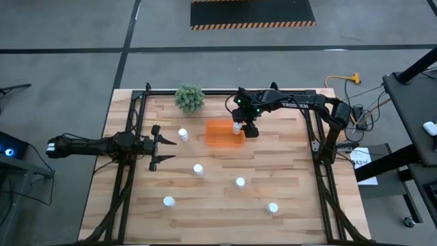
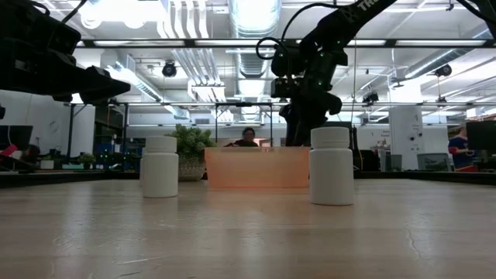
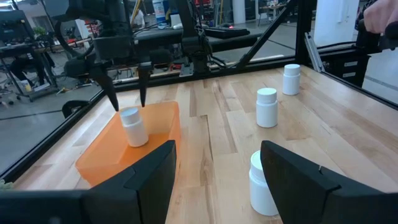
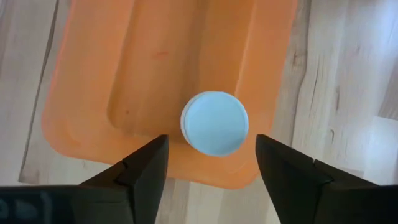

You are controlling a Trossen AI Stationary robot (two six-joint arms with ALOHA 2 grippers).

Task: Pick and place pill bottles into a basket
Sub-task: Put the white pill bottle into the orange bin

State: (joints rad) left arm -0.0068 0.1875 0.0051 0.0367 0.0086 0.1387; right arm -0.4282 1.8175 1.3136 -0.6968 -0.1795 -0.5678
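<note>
The right pincer hangs released above a pill bottle standing in the orange basket, apparently tilted. Five bottles wait on the table. Light, rigid, smooth plastic: grip the body below the cap. The left pincer waits spread.

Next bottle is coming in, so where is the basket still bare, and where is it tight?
The basket is bare from its middle across to the wall nearest the plant. It is crowded at the opposite end: one pill bottle stands there, leaning on the rim, with the open right hand directly above it.
</note>
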